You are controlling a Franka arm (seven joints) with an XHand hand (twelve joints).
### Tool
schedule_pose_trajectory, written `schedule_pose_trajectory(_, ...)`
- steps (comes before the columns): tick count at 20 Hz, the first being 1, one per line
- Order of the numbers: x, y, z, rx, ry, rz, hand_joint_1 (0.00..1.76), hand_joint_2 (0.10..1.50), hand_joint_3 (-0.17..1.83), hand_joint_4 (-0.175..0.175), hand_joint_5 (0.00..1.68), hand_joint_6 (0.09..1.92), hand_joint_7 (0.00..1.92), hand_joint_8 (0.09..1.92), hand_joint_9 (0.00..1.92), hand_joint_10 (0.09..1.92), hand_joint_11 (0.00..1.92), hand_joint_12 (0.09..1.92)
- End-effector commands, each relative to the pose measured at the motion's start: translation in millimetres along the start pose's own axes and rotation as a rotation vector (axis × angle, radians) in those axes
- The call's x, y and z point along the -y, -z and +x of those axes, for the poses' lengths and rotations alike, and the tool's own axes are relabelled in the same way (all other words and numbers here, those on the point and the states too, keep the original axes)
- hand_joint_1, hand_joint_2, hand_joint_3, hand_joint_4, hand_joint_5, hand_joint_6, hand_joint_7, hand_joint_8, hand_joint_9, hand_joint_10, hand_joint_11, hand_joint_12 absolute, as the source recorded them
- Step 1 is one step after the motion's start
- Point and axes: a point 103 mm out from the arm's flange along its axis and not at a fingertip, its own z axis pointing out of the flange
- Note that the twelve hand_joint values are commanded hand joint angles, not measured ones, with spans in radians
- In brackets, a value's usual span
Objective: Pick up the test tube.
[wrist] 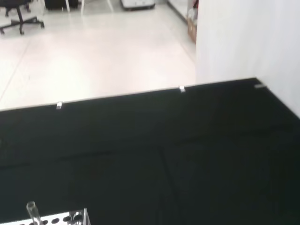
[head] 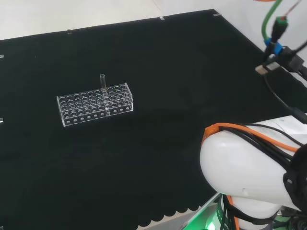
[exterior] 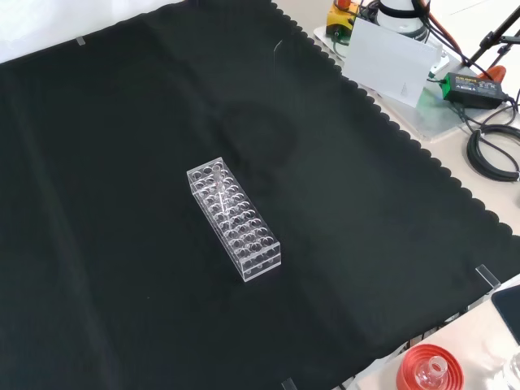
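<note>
A clear test tube stands upright in a clear plastic rack with several rows of holes, left of the cloth's middle in the head view. The tube sits in a middle row of the rack, toward its right end. In the front view the rack lies slantwise near the cloth's middle, with the tube near its upper end. The wrist view catches the tube's open top and a corner of the rack, at the picture's bottom edge. The arm's white link stands well to the right of the rack in the head view.
Black cloth spreads wide around the rack. In the front view a red ribbed ring stand with a glass piece sits off the cloth's near edge. A white panel and cables lie past its scalloped right edge.
</note>
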Motion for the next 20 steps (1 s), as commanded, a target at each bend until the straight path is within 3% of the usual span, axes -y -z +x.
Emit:
schedule_pose_trajectory(1, 6, 8, -9, -0.018, -0.017, 0.029, 0.68, 0.93, 0.12, -0.041, 0.3, 0.09, 0.28, 0.79, 0.16, 0.94, 0.0, 1.35)
schedule_pose_trajectory(15, -34, -18, 28, -0.033, 0.058, 0.073, 0.73, 0.92, 0.13, -0.043, 0.32, 0.09, 0.36, 0.78, 0.21, 0.94, 0.0, 1.38)
schedule_pose_trajectory(20, -49, -40, 40, -0.092, 0.078, 0.11, 0.77, 0.91, 0.15, -0.045, 0.36, 0.09, 0.43, 0.76, 0.27, 0.93, 0.0, 1.42)
